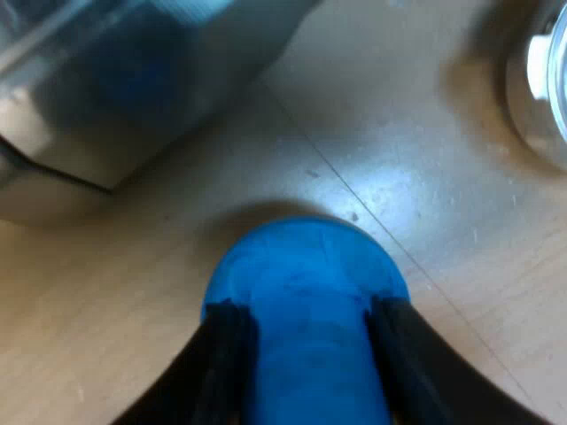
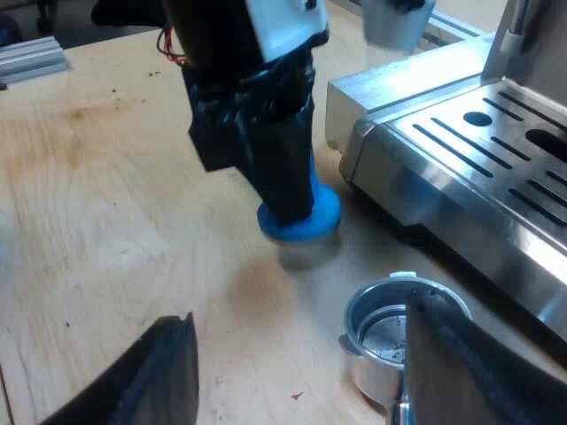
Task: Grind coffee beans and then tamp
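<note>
My left gripper (image 1: 306, 323) clamps the round blue tamper (image 1: 301, 266) beside the steel espresso machine (image 2: 469, 150); my right gripper (image 2: 299, 314) gapes empty near the metal holder (image 2: 385, 332).

The wooden table (image 2: 106, 195) is pale and finely grained, with a brownish stain (image 2: 80, 113) and a few dark specks (image 2: 115, 88) scattered near it. A thin straight seam (image 1: 310, 155) runs slantwise across the wood, and a soft white patch of light (image 1: 390, 190) glares just beside it. Past the table's edge lie pale metal rails (image 2: 31, 55).
</note>
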`<state>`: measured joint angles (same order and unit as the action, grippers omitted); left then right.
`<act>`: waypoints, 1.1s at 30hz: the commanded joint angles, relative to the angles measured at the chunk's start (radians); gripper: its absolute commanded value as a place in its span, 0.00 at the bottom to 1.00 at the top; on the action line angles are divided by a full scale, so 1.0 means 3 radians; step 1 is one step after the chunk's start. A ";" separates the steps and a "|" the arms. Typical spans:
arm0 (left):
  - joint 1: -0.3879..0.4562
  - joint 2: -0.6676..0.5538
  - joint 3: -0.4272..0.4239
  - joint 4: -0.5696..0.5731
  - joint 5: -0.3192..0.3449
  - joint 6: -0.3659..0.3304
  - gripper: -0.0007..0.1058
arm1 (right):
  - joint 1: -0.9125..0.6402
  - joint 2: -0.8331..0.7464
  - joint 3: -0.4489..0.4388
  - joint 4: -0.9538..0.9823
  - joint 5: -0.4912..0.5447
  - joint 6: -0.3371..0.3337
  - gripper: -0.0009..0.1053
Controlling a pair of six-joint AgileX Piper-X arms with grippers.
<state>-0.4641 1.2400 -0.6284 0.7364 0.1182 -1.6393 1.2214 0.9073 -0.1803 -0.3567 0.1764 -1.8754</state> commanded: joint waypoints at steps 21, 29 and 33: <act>-0.0003 0.0318 0.0009 0.0000 -0.0159 -0.0005 0.34 | 0.0000 -0.0004 -0.0008 -0.0045 -0.0031 -0.0035 0.52; -0.0003 0.0309 -0.0022 0.0105 -0.0128 0.0025 0.99 | 0.0000 -0.0004 -0.0008 -0.0045 -0.0031 -0.0023 0.52; -0.0003 0.0197 -0.0057 0.0122 -0.0134 0.0026 1.00 | 0.0000 -0.0004 -0.0008 -0.0045 -0.0031 -0.0023 0.52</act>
<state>-0.4641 1.3217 -0.6327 0.7611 0.0965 -1.6366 1.2214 0.9073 -0.1803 -0.3567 0.1764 -1.8754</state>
